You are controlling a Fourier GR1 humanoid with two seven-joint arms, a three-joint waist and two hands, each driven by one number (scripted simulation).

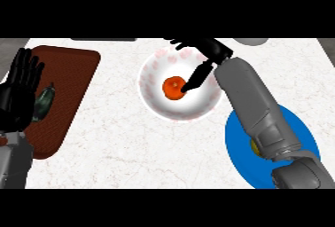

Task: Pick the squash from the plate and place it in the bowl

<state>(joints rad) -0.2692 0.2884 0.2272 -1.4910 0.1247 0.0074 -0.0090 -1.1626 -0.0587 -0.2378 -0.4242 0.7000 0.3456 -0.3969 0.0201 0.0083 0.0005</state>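
Fingers of the robot's left hand (pixel 18 91) stand straight and open, pointing up at the far left edge of the head view, holding nothing. Its grey forearm rises from the lower left corner. Just beside that hand lies a reddish-brown mat (pixel 68 97) on the pale marbled counter (pixel 124 146), and on the mat, partly hidden behind the hand, sits a dark greenish object (pixel 46 99) too unclear to name.

Moving toward the middle, a white bowl (pixel 153 71) with faint pink markings round its rim rests on the counter. Inside it, near the centre, lies the orange-red squash (pixel 173 87).

Over the bowl's right side is the right hand (pixel 204 48), black, with its fingers spread rather than curled. One long finger slants down into the bowl, and its tip touches the squash's right edge. No finger wraps round the squash.

The right forearm runs down from there to the lower right corner, crossing over a blue plate (pixel 239 146) that sits on the counter near the bowl. A small yellow patch (pixel 254 146) shows on the plate at the arm's edge.
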